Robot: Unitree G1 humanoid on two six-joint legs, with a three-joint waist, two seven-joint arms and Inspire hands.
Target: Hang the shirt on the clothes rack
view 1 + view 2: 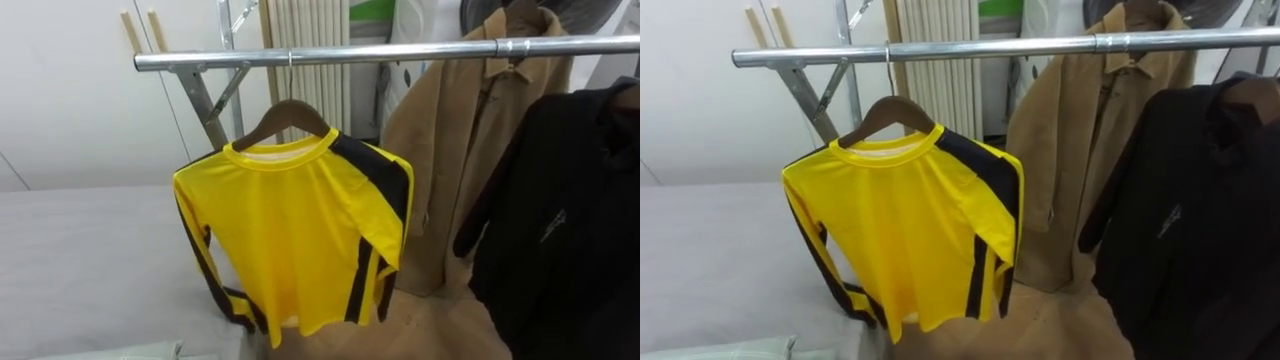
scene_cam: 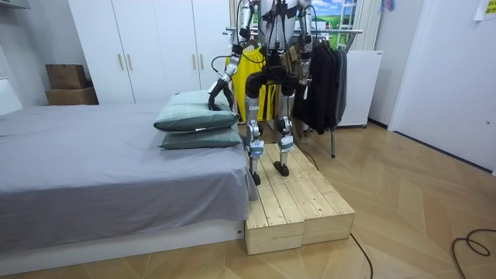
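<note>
Yellow shirt [image 1: 300, 230] hangs on the rail [image 1: 400, 52] (tan coat [image 1: 470, 150] beside).

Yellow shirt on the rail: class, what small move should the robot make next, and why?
Probably a step back from the rack: the yellow shirt already hangs free by its wooden hanger on the rail, beside the tan coat, so hanging looks done.

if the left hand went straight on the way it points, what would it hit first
Probably the upper green pillow on the bed: the left hand hangs pointing down just above it in the room view, though depth is unclear.
</note>
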